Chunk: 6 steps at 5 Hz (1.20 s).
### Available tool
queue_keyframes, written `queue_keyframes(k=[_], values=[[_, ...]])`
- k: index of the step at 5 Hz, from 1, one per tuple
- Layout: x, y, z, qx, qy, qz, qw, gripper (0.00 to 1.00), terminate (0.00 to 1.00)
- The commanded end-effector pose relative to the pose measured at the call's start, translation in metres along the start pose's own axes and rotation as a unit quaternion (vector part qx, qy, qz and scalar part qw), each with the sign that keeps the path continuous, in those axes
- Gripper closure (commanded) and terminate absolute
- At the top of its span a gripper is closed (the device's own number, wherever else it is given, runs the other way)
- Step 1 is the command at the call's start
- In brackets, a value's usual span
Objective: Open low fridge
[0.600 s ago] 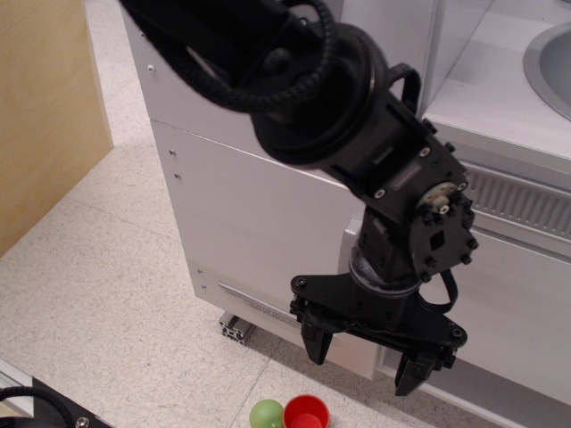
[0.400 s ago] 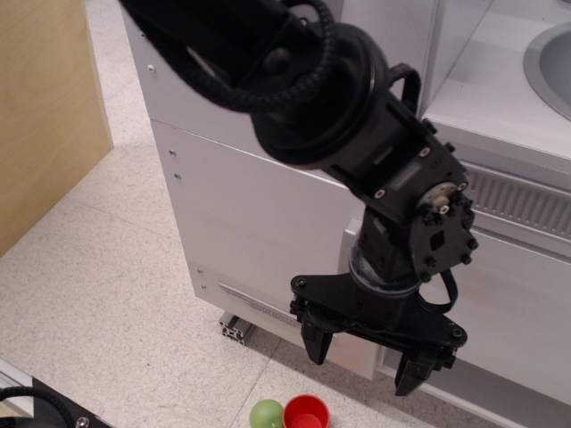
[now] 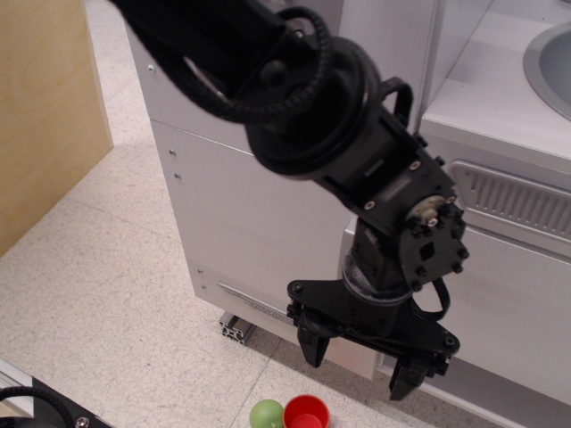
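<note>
The low fridge [image 3: 250,214] is a large flat white door at the lower left of the toy kitchen. A thin embossed strip [image 3: 254,301] runs near its bottom edge, and small fixing points [image 3: 176,176] show on its left side. My black arm hides its handle. My gripper [image 3: 355,373] hangs in front of the door's lower right corner, just above the floor. It points down, open and empty, and the fingertips [image 3: 312,355] touch nothing.
A smaller white door [image 3: 526,303] with a grey ribbed vent [image 3: 522,201] is to the right, with a sink [image 3: 555,53] above it. A green ball [image 3: 266,415] and a red cup [image 3: 306,414] lie on the floor below the gripper. A wooden panel [image 3: 45,107] stands at left.
The arm and gripper have shifted slightly left, so more of the ribbed vent shows. The gripper stays open and the fridge door has not moved.
</note>
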State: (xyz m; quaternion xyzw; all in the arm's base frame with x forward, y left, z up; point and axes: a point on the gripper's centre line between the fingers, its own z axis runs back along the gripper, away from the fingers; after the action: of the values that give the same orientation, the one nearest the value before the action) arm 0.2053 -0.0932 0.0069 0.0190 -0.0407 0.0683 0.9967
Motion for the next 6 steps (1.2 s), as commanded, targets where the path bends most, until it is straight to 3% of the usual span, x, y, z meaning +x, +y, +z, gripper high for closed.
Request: queue_keyframes(k=[1,2,3,4,6], values=[[0.046,0.024,-0.015,-0.010,-0.034,0.011,0.9993,0.00,0.00],[0.069,0.041,-0.026,-0.021,-0.055,0.013,0.9982,0.00,0.00],[0.089,0.045,-0.037,-0.041,-0.048,-0.004,0.9980,0.00,0.00],[0.102,0.045,-0.039,-0.027,-0.080,-0.009,0.9964,0.00,0.00],[0.117,0.041,-0.046,-0.028,-0.086,-0.007,0.9959,0.00,0.00]])
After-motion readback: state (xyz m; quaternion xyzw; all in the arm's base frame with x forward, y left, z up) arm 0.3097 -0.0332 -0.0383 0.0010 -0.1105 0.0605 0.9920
